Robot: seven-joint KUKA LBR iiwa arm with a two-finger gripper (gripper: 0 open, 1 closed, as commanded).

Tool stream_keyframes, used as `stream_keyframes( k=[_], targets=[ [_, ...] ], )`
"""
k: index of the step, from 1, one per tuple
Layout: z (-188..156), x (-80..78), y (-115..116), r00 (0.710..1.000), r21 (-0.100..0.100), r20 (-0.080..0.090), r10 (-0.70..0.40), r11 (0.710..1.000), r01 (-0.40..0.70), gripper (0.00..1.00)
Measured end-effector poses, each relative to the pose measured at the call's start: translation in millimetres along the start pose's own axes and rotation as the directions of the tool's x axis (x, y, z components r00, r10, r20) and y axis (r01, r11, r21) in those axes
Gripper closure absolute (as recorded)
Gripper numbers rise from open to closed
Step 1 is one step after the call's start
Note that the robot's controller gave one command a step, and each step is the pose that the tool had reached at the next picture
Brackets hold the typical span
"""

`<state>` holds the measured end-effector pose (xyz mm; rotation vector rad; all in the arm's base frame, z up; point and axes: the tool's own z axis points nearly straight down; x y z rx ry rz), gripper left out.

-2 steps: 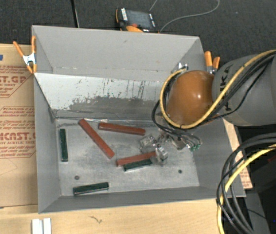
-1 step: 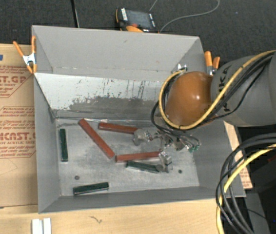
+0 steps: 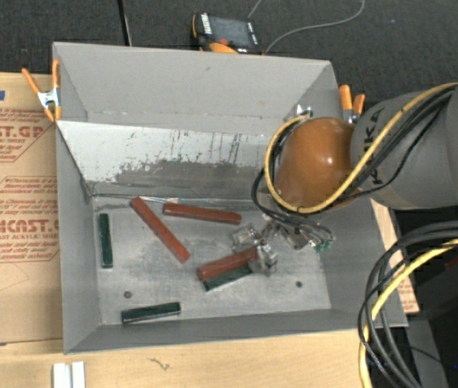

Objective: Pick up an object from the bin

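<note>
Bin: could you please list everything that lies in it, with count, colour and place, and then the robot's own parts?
Bin: one, grey metal, middle of the view.
Red-brown bars: three; one slanted, left of centre; one lying level behind it; one right of centre, under the gripper.
Dark green bars: three; one along the left wall; one near the front wall; one against the red-brown bar under the gripper.
Gripper: one, metal, over the right end of that red-brown bar.
Arm: one, grey, from the right, with an orange cover and cables.
</note>
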<state>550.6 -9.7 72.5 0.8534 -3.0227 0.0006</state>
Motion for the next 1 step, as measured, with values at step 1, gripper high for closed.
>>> stream_keyframes(
  k=[1],
  targets=[
    [-132.6, 3.2, 0.6, 0.998, 0.005, 0.009, -0.060, 0.998, 0.060, 1.00]
  ],
)
